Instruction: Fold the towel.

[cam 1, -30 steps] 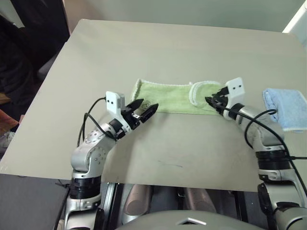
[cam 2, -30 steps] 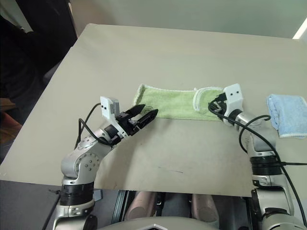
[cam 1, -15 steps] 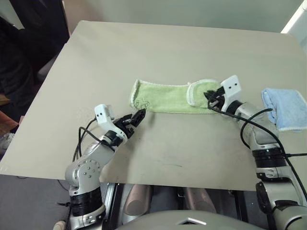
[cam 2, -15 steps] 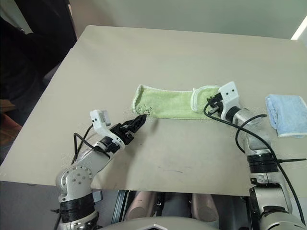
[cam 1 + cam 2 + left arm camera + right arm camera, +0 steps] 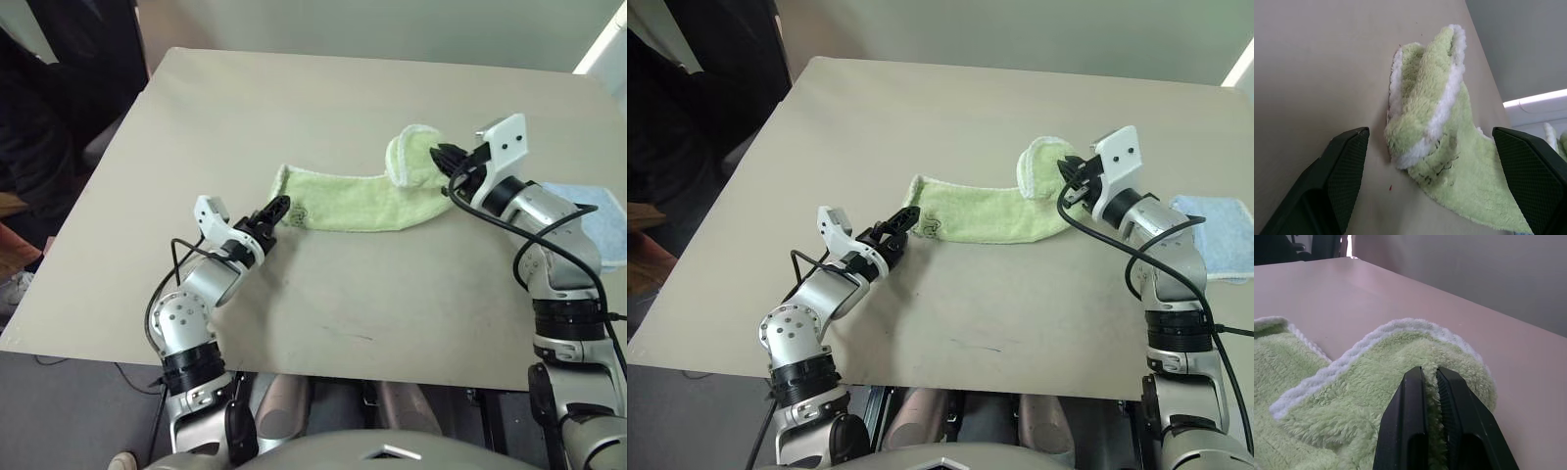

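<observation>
On the table [image 5: 392, 294] lies a soft, limp towel [image 5: 343, 201]. Your right gripper [image 5: 443, 157] pinches its lifted end; take the near end at the edging with your wide-open left gripper [image 5: 279, 208].

right pincer [image 5: 443, 157] raised, lifting towel [image 5: 343, 202] end | left pincer [image 5: 277, 209] advanced to towel corner

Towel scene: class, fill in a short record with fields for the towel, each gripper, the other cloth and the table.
towel: light green towel lying across the table, its right end lifted
right gripper: right gripper, jaws shut on the towel's raised end
left gripper: left gripper, jaws open, at the towel's left end with the logo, not gripping
other cloth: folded blue towel to the right, apart
table: beige table
</observation>
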Robot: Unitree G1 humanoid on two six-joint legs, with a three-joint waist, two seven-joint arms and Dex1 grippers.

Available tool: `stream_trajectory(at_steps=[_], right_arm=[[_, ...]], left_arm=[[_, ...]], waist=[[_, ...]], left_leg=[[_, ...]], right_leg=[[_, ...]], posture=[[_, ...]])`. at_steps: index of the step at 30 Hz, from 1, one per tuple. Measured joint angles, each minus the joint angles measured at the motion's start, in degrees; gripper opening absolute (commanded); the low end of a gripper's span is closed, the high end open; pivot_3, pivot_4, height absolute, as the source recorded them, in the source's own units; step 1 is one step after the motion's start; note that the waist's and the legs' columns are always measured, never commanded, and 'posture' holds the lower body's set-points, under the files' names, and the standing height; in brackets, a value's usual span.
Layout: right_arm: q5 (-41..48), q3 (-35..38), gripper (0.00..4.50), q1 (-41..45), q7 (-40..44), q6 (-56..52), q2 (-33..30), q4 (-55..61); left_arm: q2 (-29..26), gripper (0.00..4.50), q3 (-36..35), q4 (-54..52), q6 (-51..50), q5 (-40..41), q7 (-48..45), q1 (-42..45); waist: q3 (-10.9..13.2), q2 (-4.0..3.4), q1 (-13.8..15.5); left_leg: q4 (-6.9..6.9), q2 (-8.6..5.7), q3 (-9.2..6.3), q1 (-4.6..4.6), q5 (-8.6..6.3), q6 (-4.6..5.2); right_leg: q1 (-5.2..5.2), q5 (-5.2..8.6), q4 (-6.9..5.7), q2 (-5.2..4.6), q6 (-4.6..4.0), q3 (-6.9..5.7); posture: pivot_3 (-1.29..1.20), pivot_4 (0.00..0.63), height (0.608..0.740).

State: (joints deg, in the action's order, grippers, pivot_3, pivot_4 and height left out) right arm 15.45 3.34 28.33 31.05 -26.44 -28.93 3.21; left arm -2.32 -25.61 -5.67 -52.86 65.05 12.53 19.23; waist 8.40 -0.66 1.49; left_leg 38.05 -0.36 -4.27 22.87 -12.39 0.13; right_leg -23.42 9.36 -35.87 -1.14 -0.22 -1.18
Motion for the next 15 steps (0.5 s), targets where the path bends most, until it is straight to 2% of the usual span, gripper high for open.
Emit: stream_trajectory(at_steps=[5, 8, 15], right_arm=[[-3.37, -2.33, 0.43, -3.16, -1.18, -1.37, -0.19, -1.22], [-4.07, -2.78, 0.99, -4.37, -1.65, -2.17, 0.95, -3.39], [-4.52, -3.01, 3.40, -4.48, -1.64, -2.42, 1.25, -3.69]], left_arm=[[-0.75, 4.36, 0.64, 1.15, 0.08, -0.12, -0.65, 0.73], [-0.81, 4.50, 0.87, 1.39, 0.25, -0.23, -0.91, 0.89], [-0.73, 4.50, 1.09, 1.69, 0.40, -0.26, -0.65, 1.33]], waist=[[0.01, -0.02, 0.09], [0.04, -0.04, 0.12], [0.07, -0.05, 0.12]], left_leg=[[-0.05, -0.02, -0.03, 0.01, -0.05, -0.02], [-0.06, -0.03, -0.03, 0.02, -0.05, -0.02], [-0.08, -0.04, -0.04, 0.07, -0.08, -0.03]], right_leg=[[0.00, 0.10, 0.01, 0.00, 0.04, 0.00], [0.00, 0.11, 0.01, 0.00, 0.06, 0.00], [0.01, 0.15, 0.08, 0.00, 0.10, 0.00]], posture=[[0.00, 0.150, 0.735], [0.00, 0.150, 0.735], [0.00, 0.150, 0.735]])
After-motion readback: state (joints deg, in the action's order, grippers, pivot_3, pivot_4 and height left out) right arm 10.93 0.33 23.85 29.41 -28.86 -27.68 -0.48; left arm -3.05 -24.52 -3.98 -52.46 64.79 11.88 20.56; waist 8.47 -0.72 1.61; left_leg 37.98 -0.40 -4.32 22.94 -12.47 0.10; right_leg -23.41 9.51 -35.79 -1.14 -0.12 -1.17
